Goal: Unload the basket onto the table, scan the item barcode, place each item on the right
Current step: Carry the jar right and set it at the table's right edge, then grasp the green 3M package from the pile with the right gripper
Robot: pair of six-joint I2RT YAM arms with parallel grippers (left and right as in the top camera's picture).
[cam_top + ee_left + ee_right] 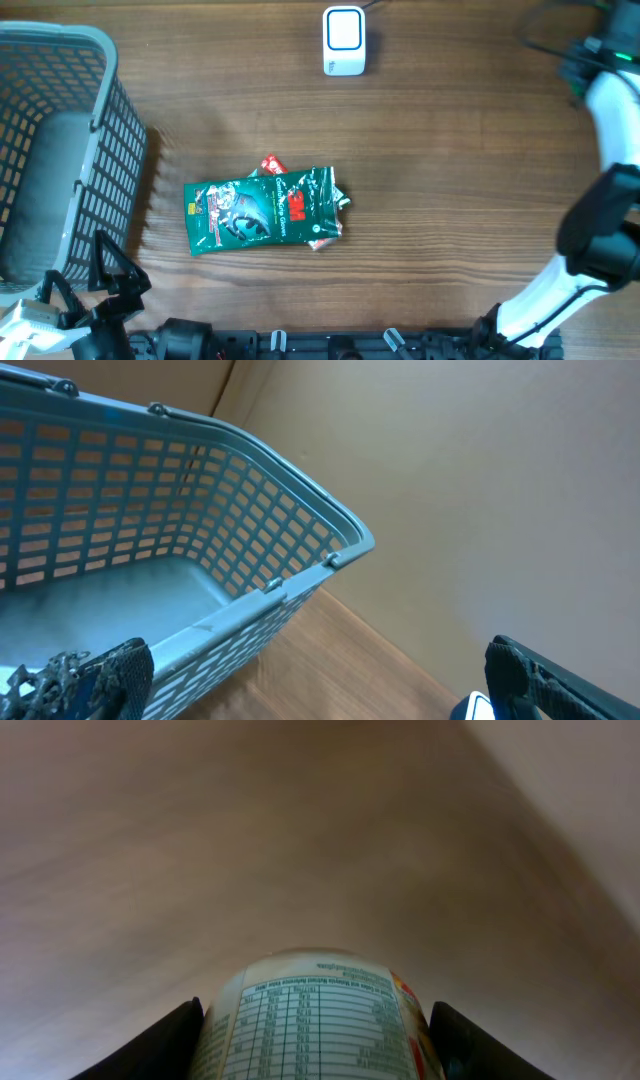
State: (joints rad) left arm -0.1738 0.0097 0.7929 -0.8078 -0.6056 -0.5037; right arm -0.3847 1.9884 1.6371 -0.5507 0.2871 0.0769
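Right wrist: a rounded container (318,1010) with a printed table is seen clasped between the right gripper (315,1048) fingers | Left wrist: the left gripper (320,685) is spread wide, beside the basket (250,550) | Overhead: a white scanner (344,40) is seen at the far edge of the table (450,180); a green packet (265,208) is laid near its middle

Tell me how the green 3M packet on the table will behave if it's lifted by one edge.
The green packet lies flat and thin, so it will probably sag rather than stay stiff. Its film looks glossy, so it may slip in a light pinch. It overlaps a red-and-white packet, which a push would likely drag along.
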